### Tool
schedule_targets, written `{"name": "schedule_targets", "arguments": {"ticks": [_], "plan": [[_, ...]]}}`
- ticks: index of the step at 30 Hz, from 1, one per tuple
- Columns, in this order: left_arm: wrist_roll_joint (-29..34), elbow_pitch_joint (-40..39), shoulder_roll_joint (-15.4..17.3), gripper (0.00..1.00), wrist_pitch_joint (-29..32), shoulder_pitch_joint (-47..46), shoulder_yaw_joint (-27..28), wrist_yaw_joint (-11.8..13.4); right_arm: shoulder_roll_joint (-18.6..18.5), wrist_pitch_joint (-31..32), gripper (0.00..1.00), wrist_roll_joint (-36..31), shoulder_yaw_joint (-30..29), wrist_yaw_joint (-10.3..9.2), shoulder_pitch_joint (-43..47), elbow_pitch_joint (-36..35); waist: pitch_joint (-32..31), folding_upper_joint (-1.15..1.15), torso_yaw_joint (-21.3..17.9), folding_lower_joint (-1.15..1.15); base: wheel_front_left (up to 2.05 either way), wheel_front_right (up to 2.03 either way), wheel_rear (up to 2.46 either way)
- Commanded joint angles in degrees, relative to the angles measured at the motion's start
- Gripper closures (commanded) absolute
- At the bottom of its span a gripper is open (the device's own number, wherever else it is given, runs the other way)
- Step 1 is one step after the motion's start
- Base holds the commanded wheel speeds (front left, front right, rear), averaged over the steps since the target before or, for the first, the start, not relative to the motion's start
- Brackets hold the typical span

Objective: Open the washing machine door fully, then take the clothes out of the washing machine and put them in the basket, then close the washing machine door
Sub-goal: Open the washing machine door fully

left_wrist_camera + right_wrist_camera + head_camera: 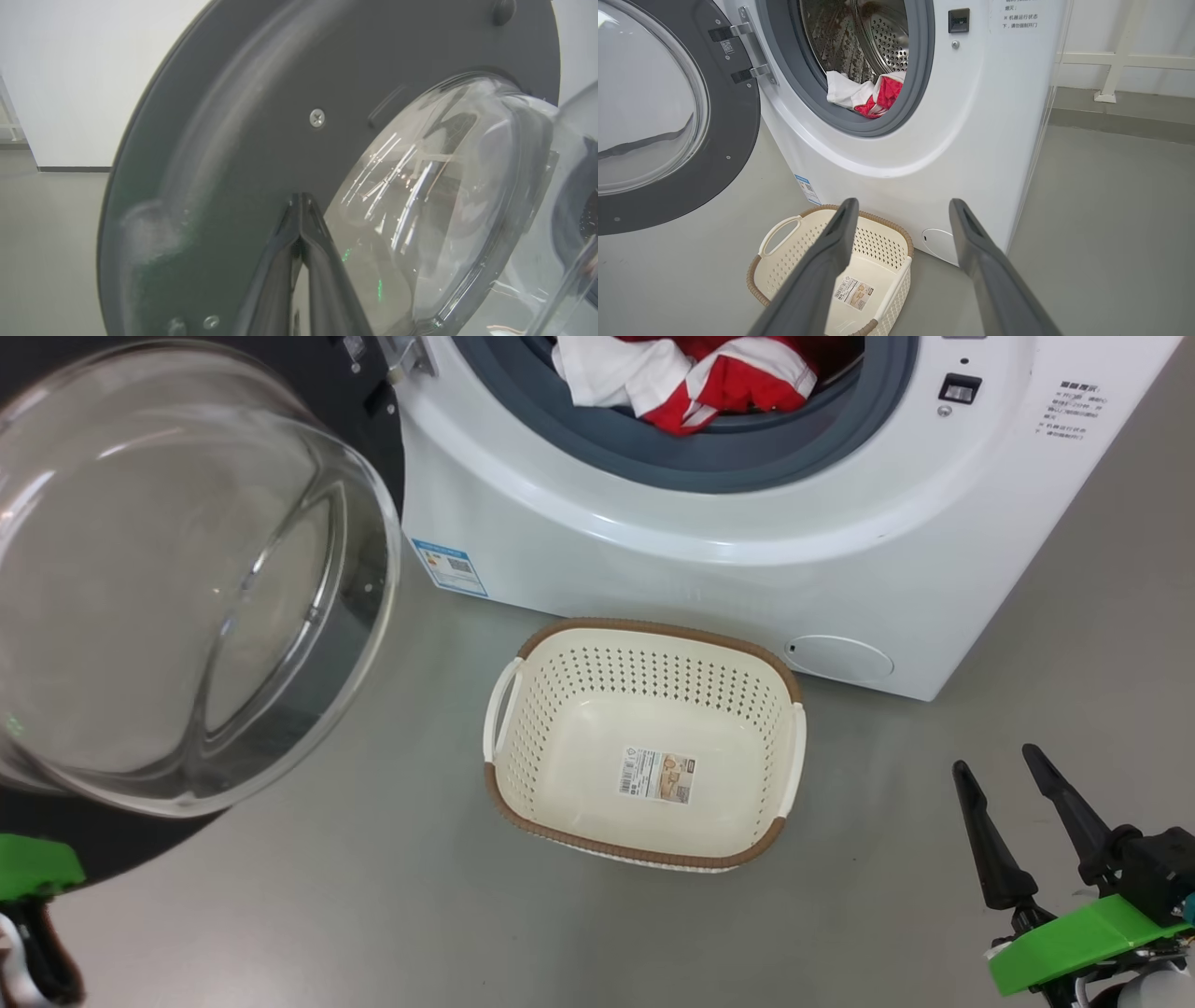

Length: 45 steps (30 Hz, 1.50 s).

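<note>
Grey floor (373, 896) runs under the washing machine door (177, 579), swung out at left. The left gripper (301, 205), fingers pinched together on nothing, could skid off its slick inner face and leave it short of fully open. The right gripper (903, 210) hangs spread and empty at lower right; the basket (653, 631) at centre holds only a label (656, 777), and the clothes (719, 383) lie in the washing machine (700, 579) up top.

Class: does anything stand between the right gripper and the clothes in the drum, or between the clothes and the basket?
Nothing visible does. The washing machine door hangs open to the left, clear of the drum mouth. The clothes lie at its lower edge, the right gripper is open, and the basket stands below.
</note>
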Motion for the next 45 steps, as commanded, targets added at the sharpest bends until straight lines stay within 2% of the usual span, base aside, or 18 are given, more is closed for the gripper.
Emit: {"name": "schedule_targets", "arguments": {"ticks": [1,13,21,25,31,37,40,43,45], "plan": [[1.3,-0.3,3.6,1.00,-0.3,-2.0,2.8,0.0,-1.1,-0.5,0.00,0.2,1.2,0.36,-1.2,-1.5,0.4,0.00,-0.3,0.00,0.00,0.00,0.00],[3.9,12.4,9.9,1.00,-0.3,-10.3,8.8,-2.5,-1.9,-0.5,0.00,0.3,2.3,0.36,-1.6,-1.8,2.0,0.00,-1.7,0.00,0.00,0.00,0.00],[4.9,17.3,11.1,1.00,-0.3,-12.8,11.1,-5.2,-1.7,-0.5,0.00,0.3,2.4,0.36,-1.9,-1.5,1.9,0.00,-2.1,0.00,0.00,0.00,0.00],[4.9,17.2,10.3,1.00,-0.3,-12.3,12.1,-7.3,-1.4,-0.5,0.00,0.3,2.4,0.36,-1.8,-1.5,1.1,0.00,-2.2,0.00,0.00,0.00,0.00],[5.3,14.7,7.2,1.00,-0.3,-8.6,12.1,-10.2,-0.5,-0.5,0.00,0.3,2.2,0.36,-1.4,-1.4,-1.1,0.00,-2.6,0.00,0.00,0.00,0.00],[5.1,11.2,4.1,1.00,-0.3,-4.0,10.3,-11.3,0.2,-0.5,0.00,0.4,2.1,0.36,-0.9,-1.3,-3.0,0.00,-3.0,0.00,0.00,0.00,0.00],[4.3,8.5,2.3,1.00,-0.3,-0.5,7.2,-11.4,0.5,-0.5,0.00,0.4,1.8,0.36,-0.4,-1.3,-4.1,0.00,-3.4,0.00,0.00,0.00,0.00],[3.1,5.4,1.3,0.98,-0.3,3.7,1.8,-11.5,0.9,-0.5,0.00,0.4,1.4,0.36,0.3,-1.3,-5.2,0.00,-4.0,0.00,0.00,0.00,0.00],[2.5,2.8,0.5,0.87,-0.3,6.6,-0.9,-11.5,1.1,-0.5,0.00,0.4,1.0,0.36,0.7,-1.4,-5.8,0.00,-4.7,0.00,0.00,0.00,0.00]]}}
